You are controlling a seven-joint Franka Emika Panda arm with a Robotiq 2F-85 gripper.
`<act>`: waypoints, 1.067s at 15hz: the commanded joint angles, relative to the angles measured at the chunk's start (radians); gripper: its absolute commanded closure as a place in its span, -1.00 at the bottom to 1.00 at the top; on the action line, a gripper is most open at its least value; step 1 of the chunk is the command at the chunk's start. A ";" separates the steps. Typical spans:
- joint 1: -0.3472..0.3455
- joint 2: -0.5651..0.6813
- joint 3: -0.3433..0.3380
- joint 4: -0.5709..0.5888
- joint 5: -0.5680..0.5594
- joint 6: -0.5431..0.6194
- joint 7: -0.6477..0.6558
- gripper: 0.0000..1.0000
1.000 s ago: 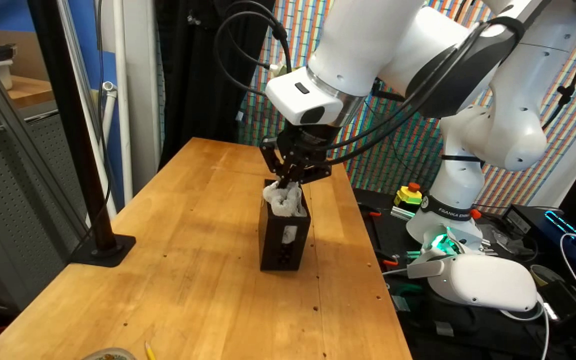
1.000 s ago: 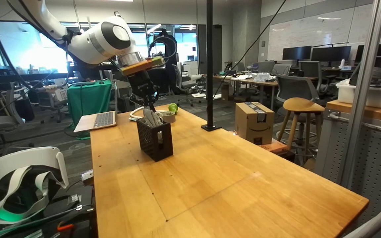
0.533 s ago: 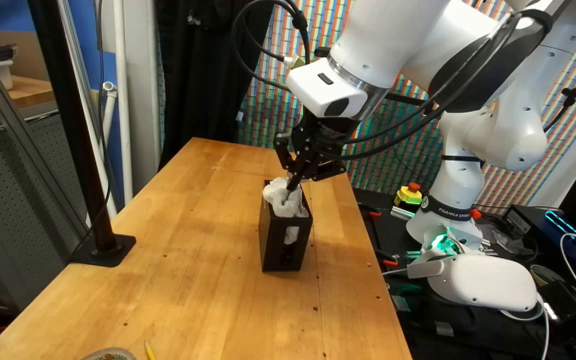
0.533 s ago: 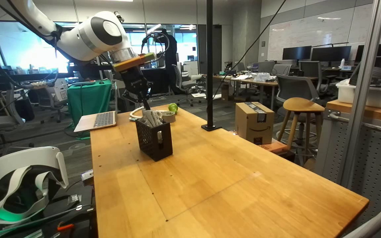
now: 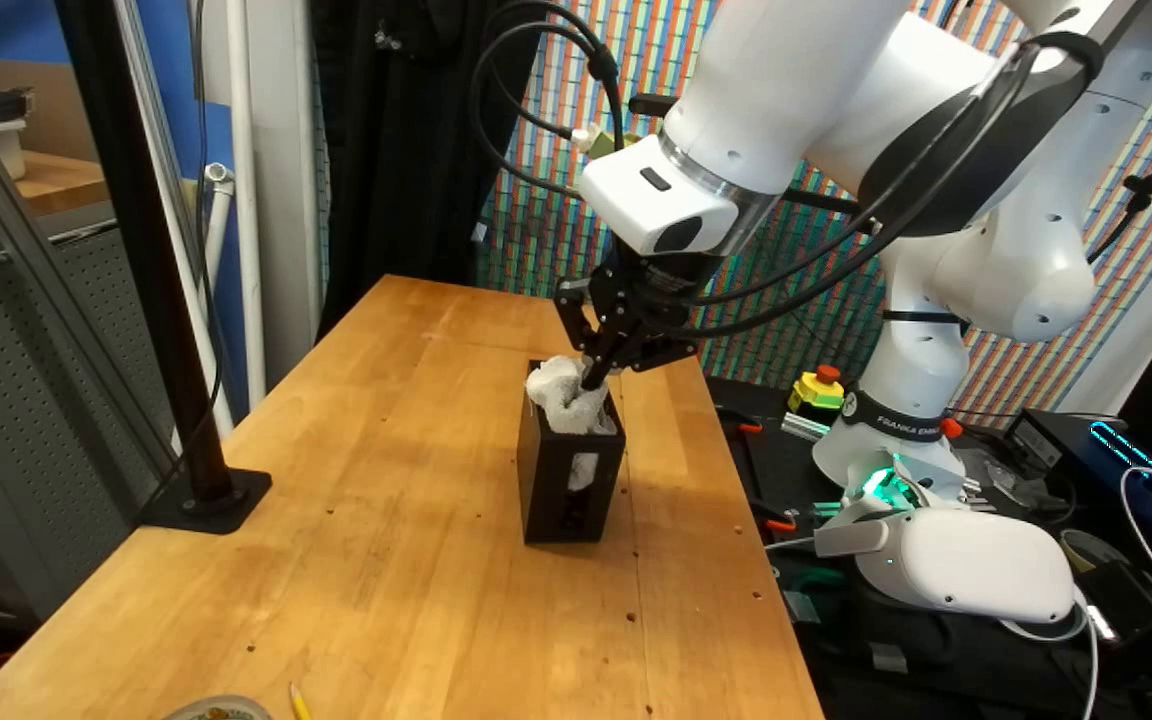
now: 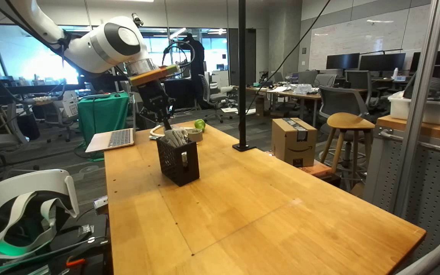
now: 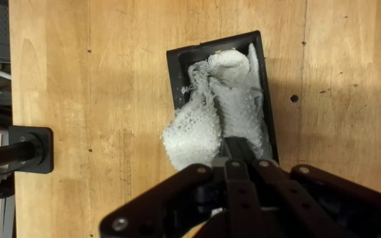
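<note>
Over the last second the gripper (image 5: 591, 385) shifted across the cloth (image 7: 235, 109) toward the robot base (image 5: 866, 448), then dipped slightly. The bin (image 5: 548, 480) looked nudged a little the same way. Jaws: pressed together, nothing seen between them; their tips stood at the crease between two cloth folds, probably touching, though the jaws themselves hid the exact contact. Judged: a pushing contact rather than a grasp, so the cloth was being worked aside or deeper, not carried.

Location: cloth bunched inside the upright black bin on the bench (image 5: 386, 520), top proud of the rim. In the wrist view the fold away from the robot base bulged over the side wall.

Orientation: the bin's long axis ran roughly along the bench's length; a slotted narrow end showed in both exterior views. Folds and crease lay lengthwise along that axis.
</note>
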 commanded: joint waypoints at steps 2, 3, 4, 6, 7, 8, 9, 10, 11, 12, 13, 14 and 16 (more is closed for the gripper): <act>0.002 0.018 -0.005 -0.002 0.034 -0.013 -0.027 0.93; 0.001 0.027 -0.005 -0.001 0.035 -0.015 -0.028 0.93; 0.000 0.038 -0.005 0.001 0.035 -0.018 -0.026 0.93; -0.002 0.057 -0.004 0.006 0.036 -0.026 -0.024 0.93; -0.003 0.070 -0.003 0.011 0.035 -0.031 -0.022 0.93; -0.004 0.083 -0.003 0.014 0.035 -0.036 -0.023 0.93; -0.006 0.102 -0.003 0.020 0.033 -0.044 -0.021 0.93; -0.007 0.122 -0.003 0.026 0.030 -0.056 -0.017 0.93; -0.009 0.144 -0.003 0.030 0.030 -0.065 -0.016 0.93; -0.011 0.159 -0.004 0.014 0.029 -0.065 -0.008 0.93; -0.013 0.175 -0.004 0.015 0.027 -0.077 -0.008 0.93; -0.013 0.181 -0.004 0.023 0.025 -0.094 -0.004 0.93; -0.013 0.188 -0.004 0.028 0.026 -0.115 -0.001 0.93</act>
